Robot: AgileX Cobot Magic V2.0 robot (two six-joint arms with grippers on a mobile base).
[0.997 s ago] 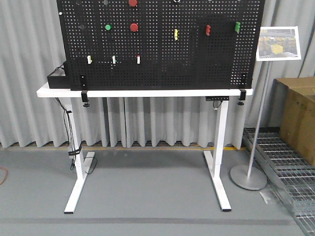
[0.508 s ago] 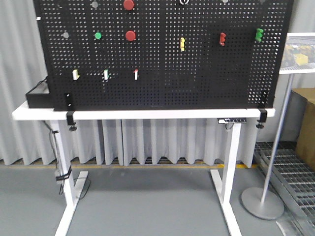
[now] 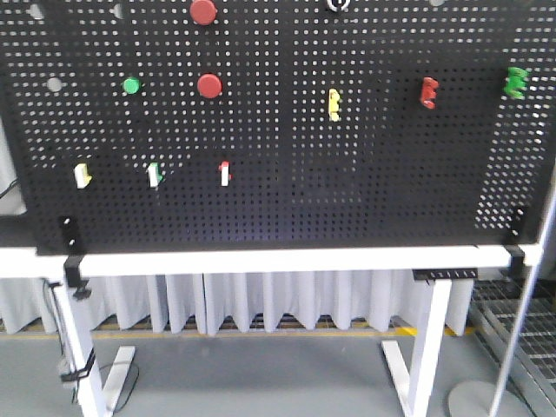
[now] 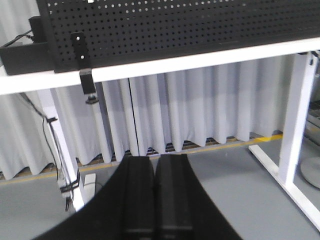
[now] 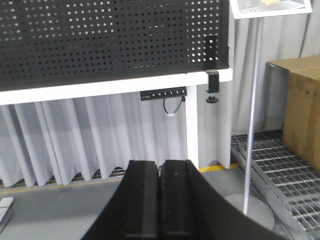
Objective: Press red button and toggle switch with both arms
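The black pegboard point(image 3: 365, 191) fills the upper part of the front view. Two round red buttons sit upper left, one at the top edge point(image 3: 203, 11) and one lower point(image 3: 209, 85), beside a green button point(image 3: 131, 85). Below them is a row of three small toggle switches: yellow-tipped point(image 3: 82, 175), green-tipped point(image 3: 154, 175) and red-tipped point(image 3: 225, 172). Neither arm shows in the front view. My left gripper point(image 4: 155, 160) is shut and empty, pointing under the table near the board's left clamp point(image 4: 87, 82). My right gripper point(image 5: 160, 164) is also shut and empty, below the right clamp point(image 5: 212, 82).
The board stands clamped on a white table point(image 3: 261, 261) with white legs point(image 3: 427, 347). Yellow point(image 3: 334, 104), red point(image 3: 429, 91) and green point(image 3: 517, 82) handles sit on its right half. A sign stand point(image 5: 251, 125), a cardboard box point(image 5: 300, 110) and a metal grating point(image 5: 285, 175) are to the right.
The front view has closed in on the pegboard: the board has grown to fill most of the frame, and the floor and table legs have slid lower but are still in sight.
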